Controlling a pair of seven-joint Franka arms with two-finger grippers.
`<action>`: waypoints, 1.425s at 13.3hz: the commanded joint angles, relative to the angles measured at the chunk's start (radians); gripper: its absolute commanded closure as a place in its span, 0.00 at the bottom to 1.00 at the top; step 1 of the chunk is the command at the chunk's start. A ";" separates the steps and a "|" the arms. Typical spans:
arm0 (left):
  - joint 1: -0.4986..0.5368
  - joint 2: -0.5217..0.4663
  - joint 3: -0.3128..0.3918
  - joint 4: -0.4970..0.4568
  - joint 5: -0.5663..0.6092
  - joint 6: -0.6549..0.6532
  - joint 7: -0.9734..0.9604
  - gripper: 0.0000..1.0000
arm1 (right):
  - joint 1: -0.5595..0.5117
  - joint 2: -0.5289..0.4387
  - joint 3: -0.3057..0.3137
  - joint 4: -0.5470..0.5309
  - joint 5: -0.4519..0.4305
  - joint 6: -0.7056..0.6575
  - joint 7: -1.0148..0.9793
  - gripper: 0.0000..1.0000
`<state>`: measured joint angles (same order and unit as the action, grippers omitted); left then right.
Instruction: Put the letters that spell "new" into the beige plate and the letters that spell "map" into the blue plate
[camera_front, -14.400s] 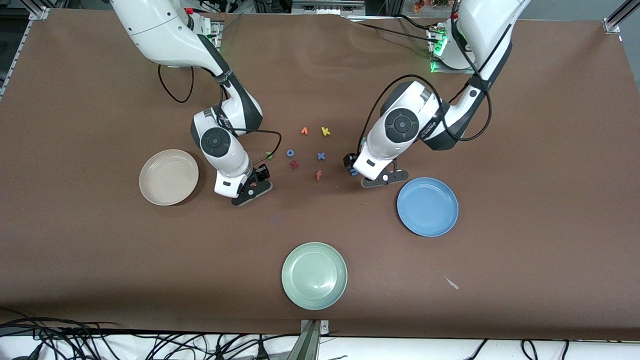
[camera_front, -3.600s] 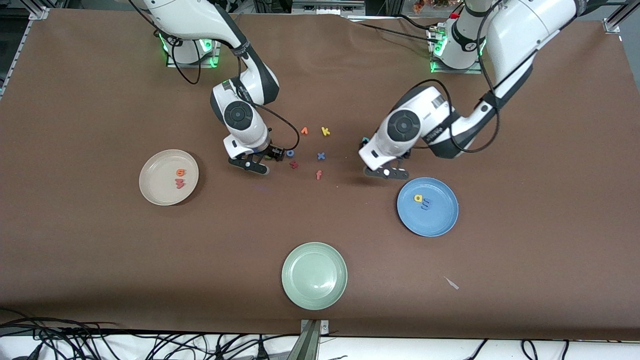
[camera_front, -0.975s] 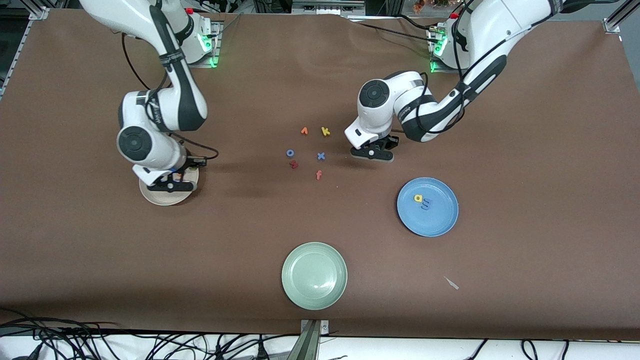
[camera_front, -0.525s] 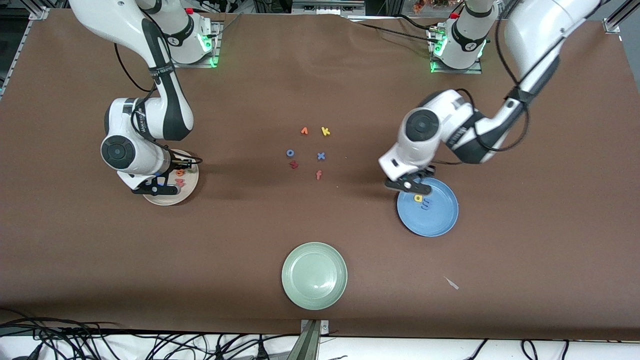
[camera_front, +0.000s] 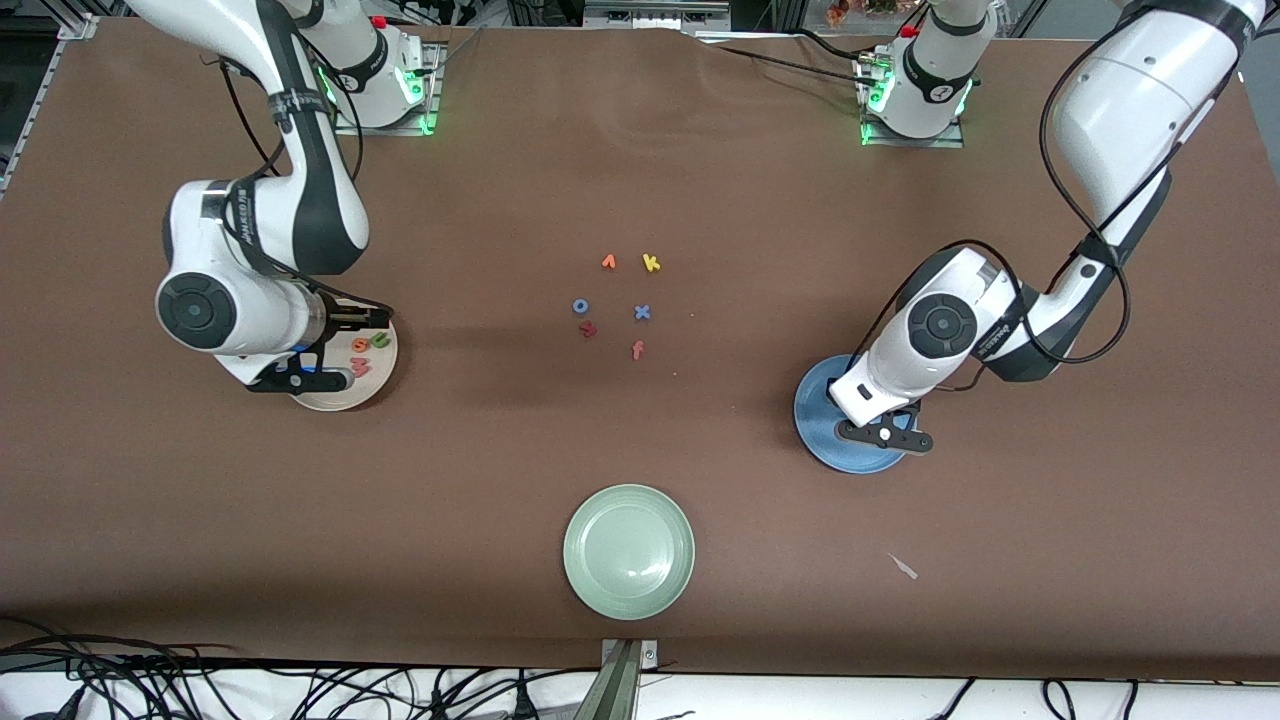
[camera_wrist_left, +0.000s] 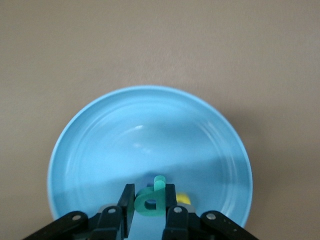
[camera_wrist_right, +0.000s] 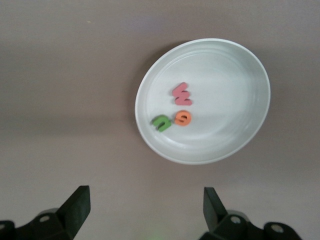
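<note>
six stray letters (camera_front: 612, 305) lie loose at mid-table, between the two grippers and well apart from both; a green plate (camera_front: 629, 551) sits nearer the camera. the left arm's wrist hides most of the blue plate (camera_front: 820, 440) in the front view. the left gripper (camera_wrist_left: 148, 212) hangs over that plate, jaws pinched on the teal p (camera_wrist_left: 151, 199), with the yellow a (camera_wrist_left: 184, 199) on the plate just beside the jaws; the m is hidden. the right gripper (camera_wrist_right: 145, 205) hangs with jaws spread wide and empty, above table just off the rim of the beige plate (camera_wrist_right: 245, 135), which holds the n (camera_wrist_right: 161, 122), e (camera_wrist_right: 182, 118) and w (camera_wrist_right: 182, 94).
</note>
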<state>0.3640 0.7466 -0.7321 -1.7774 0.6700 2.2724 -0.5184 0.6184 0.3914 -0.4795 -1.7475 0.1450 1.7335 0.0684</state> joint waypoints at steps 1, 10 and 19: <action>-0.013 0.031 0.026 0.024 0.025 0.050 0.044 0.69 | -0.003 -0.006 -0.024 0.103 0.008 -0.132 -0.021 0.00; 0.018 -0.179 -0.136 0.036 -0.039 -0.281 0.063 0.00 | -0.266 -0.169 0.253 0.122 -0.120 -0.180 -0.061 0.00; -0.192 -0.498 0.254 0.219 -0.605 -0.585 0.374 0.00 | -0.532 -0.345 0.478 0.108 -0.139 -0.196 -0.058 0.00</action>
<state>0.2882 0.3619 -0.6440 -1.5418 0.1642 1.7236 -0.2201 0.1181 0.0755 -0.0268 -1.6223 0.0092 1.5438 0.0221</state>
